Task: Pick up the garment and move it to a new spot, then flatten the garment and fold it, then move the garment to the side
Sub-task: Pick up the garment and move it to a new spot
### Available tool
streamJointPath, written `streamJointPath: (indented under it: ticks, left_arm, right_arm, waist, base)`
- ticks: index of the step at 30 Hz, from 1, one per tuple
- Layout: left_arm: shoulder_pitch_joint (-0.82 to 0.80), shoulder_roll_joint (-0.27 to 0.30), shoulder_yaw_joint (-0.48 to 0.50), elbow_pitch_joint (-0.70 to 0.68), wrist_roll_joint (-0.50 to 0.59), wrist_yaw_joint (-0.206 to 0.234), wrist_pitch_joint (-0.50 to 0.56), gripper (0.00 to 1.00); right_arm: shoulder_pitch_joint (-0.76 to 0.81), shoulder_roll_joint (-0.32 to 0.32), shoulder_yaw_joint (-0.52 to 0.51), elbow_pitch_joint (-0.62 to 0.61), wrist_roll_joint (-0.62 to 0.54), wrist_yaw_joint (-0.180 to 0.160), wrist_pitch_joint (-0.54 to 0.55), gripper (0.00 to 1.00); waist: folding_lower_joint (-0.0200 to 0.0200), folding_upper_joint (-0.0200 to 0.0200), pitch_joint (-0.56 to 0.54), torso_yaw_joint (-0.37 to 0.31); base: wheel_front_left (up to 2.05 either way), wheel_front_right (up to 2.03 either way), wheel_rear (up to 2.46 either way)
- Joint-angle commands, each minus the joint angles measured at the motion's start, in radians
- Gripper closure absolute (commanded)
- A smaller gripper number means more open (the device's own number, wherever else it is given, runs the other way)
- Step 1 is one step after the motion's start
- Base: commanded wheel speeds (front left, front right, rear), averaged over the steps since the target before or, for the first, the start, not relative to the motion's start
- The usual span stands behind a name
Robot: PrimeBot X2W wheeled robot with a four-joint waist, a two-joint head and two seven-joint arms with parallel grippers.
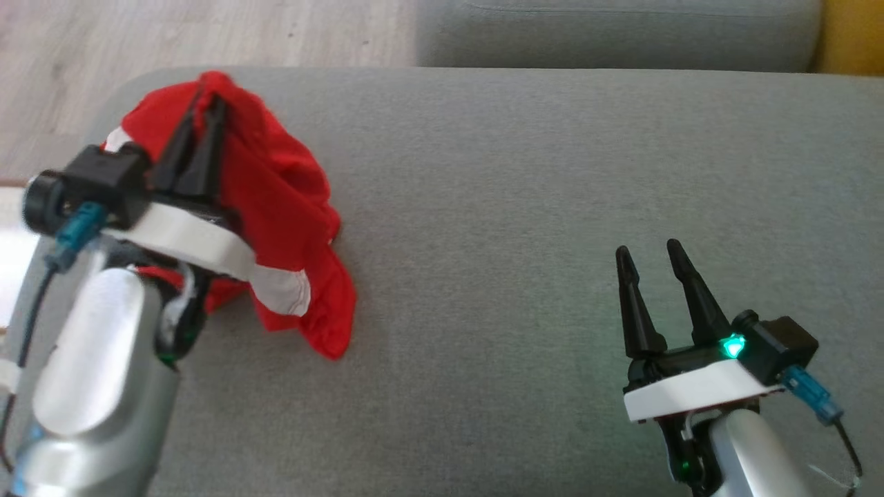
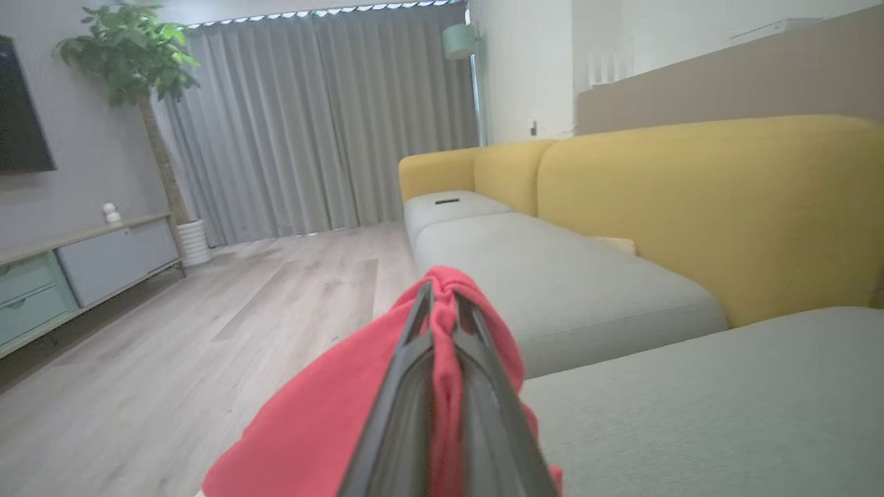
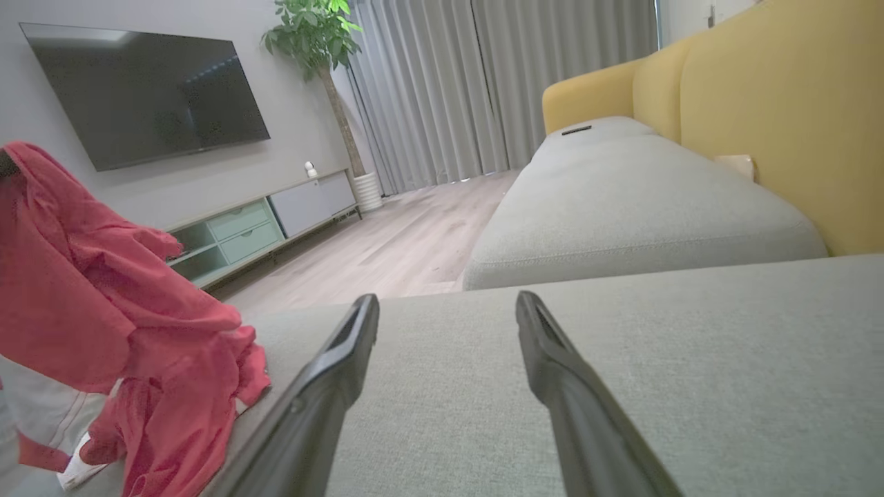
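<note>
A red garment (image 1: 276, 200) with white bands hangs bunched from my left gripper (image 1: 207, 103), which is shut on its upper fold at the far left of the grey cushion (image 1: 525, 207). Its lower end droops to the cushion. The left wrist view shows red cloth (image 2: 324, 421) pinched between the two dark fingers (image 2: 476, 386) and draped over them. My right gripper (image 1: 648, 255) stands open over bare cushion at the lower right, well apart from the garment (image 3: 103, 310), which hangs at the left of the right wrist view.
The grey cushion's left edge drops to a wooden floor (image 1: 138, 34). A second grey seat (image 2: 552, 276) with yellow backrests (image 2: 704, 200) lies beyond. A TV unit (image 3: 262, 221), a potted plant (image 3: 318, 41) and curtains stand across the room.
</note>
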Motion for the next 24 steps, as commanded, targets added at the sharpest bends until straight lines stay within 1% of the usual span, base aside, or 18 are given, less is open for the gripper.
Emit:
streamJointPath:
  ticks: [1, 6, 10, 12, 13, 18, 24]
  left_arm:
    - [-0.041, 0.011, 0.023, -0.097, -0.005, 0.015, 0.02, 1.0]
    - [-0.033, -0.027, -0.014, -0.213, -0.006, 0.037, 0.08, 1.0]
    - [-0.035, -0.081, -0.06, -0.241, -0.007, 0.051, 0.106, 1.0]
    - [-0.039, -0.109, -0.085, -0.23, -0.001, 0.059, 0.108, 1.0]
    - [-0.039, -0.109, -0.085, -0.23, -0.001, 0.059, 0.108, 1.0]
    - [-0.051, -0.185, -0.14, -0.174, 0.002, 0.079, 0.096, 1.0]
    - [-0.112, -0.227, -0.164, -0.024, 0.0, 0.113, 0.051, 1.0]
  right_arm:
    - [-0.023, -0.004, 0.024, -0.033, 0.01, -0.001, -0.011, 0.0]
    - [-0.034, -0.004, 0.028, -0.041, 0.02, -0.001, -0.011, 0.0]
    - [-0.048, -0.004, 0.026, -0.054, 0.026, -0.001, -0.011, 0.0]
    - [-0.058, -0.004, 0.03, -0.063, 0.029, -0.001, -0.011, 0.0]
    - [-0.058, -0.004, 0.03, -0.063, 0.029, -0.001, -0.011, 0.0]
    - [-0.08, -0.004, 0.041, -0.088, 0.04, -0.001, -0.011, 0.0]
    - [-0.087, -0.004, 0.038, -0.126, 0.045, -0.001, -0.011, 0.0]
  waist:
    - [0.0, 0.0, -0.004, -0.027]
    - [0.0, 0.0, -0.001, -0.099]
    - [0.0, 0.0, 0.016, -0.178]
    - [0.0, 0.0, 0.027, -0.223]
    - [0.0, 0.0, 0.027, -0.223]
    - [0.0, 0.0, 0.057, -0.342]
    - [0.0, 0.0, 0.093, -0.439]
  base:
    - [0.0, 0.0, 0.0]
    - [0.0, 0.0, 0.0]
    - [0.0, 0.0, 0.0]
    - [0.0, 0.0, 0.0]
    - [0.0, 0.0, 0.0]
    - [0.0, 0.0, 0.0]
    - [0.0, 0.0, 0.0]
